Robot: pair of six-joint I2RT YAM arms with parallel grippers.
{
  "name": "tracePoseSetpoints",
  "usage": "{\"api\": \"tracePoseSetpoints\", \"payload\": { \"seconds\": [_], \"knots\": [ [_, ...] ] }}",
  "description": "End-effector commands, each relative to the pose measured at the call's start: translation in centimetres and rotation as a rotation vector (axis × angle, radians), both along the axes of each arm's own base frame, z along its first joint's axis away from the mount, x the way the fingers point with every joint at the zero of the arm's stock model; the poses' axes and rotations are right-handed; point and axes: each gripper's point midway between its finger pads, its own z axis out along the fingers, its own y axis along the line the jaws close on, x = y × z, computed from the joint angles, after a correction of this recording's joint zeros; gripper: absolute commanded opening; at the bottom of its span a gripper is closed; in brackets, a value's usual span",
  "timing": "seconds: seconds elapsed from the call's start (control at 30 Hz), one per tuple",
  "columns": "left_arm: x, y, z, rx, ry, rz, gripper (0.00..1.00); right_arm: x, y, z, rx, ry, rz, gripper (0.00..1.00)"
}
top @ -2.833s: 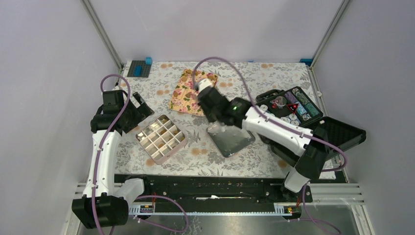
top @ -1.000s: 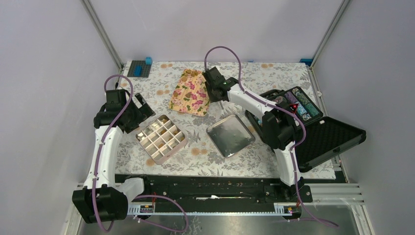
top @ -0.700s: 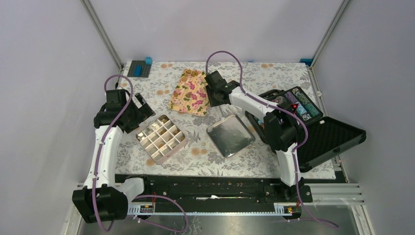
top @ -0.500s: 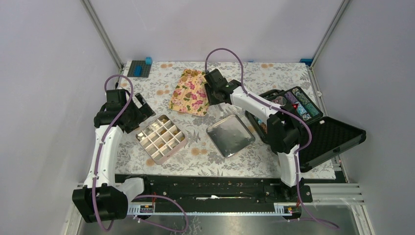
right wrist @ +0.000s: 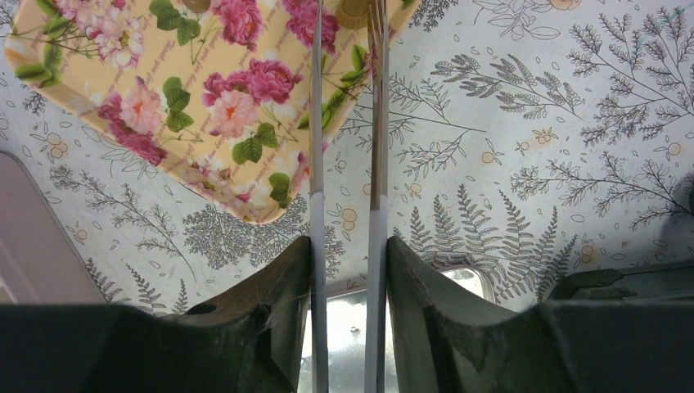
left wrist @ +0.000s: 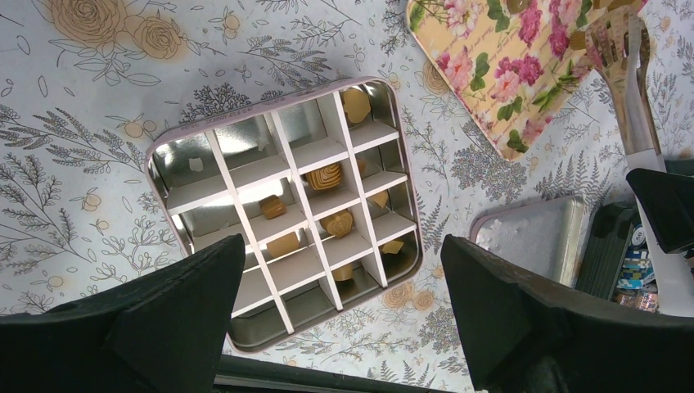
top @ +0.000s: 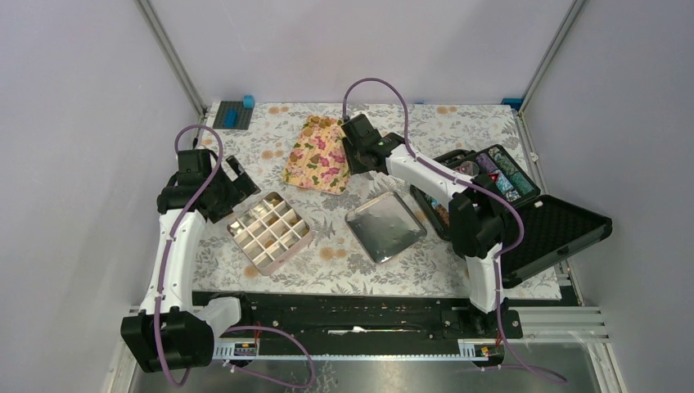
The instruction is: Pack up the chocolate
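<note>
A grey fern-printed cloth [top: 483,123] covers the table, boxed in by pale lilac walls [top: 368,49]. Near left, the divided tin [left wrist: 164,155] holds chocolate [left wrist: 326,176] in several cells, with the left gripper [left wrist: 344,240] spread wide above it. A few more lumps lie on the far flowered tray [right wrist: 164,123], where the right gripper [right wrist: 348,246] clamps metal tongs [right wrist: 377,98]. A silver lid [top: 385,227] lies at centre, and an open black case [top: 565,229] sits to the right.
</note>
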Motion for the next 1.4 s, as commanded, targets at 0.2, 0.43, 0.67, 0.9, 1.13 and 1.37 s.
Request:
{"api": "tracePoseSetpoints", "payload": {
  "seconds": [0.2, 0.43, 0.67, 0.9, 1.13, 1.37],
  "knots": [
    [0.8, 0.0, 1.1, -0.004, -0.053, -0.006, 0.99, 0.3, 0.4, 5.9, 0.076, -0.12, -0.004, 0.43],
    [0.7, 0.1, 1.0, 0.001, -0.051, -0.002, 0.99, 0.7, -0.1, 7.0, 0.066, -0.162, -0.028, 0.43],
    [0.6, 0.2, 1.2, 0.008, -0.051, 0.0, 0.99, 0.4, 0.1, 4.4, 0.03, -0.103, -0.009, 0.45],
    [0.6, 0.2, 1.1, 0.007, -0.047, 0.001, 0.99, -0.3, 0.7, 2.1, 0.007, -0.052, 0.02, 0.47],
    [0.5, 0.2, 1.0, 0.007, -0.048, 0.002, 0.99, -0.8, 0.8, 0.6, -0.023, -0.023, 0.031, 0.47],
    [0.4, 0.2, 1.1, 0.009, -0.048, 0.002, 0.99, -1.3, 0.4, -0.4, -0.114, -0.027, 0.038, 0.46]
  ]
}}
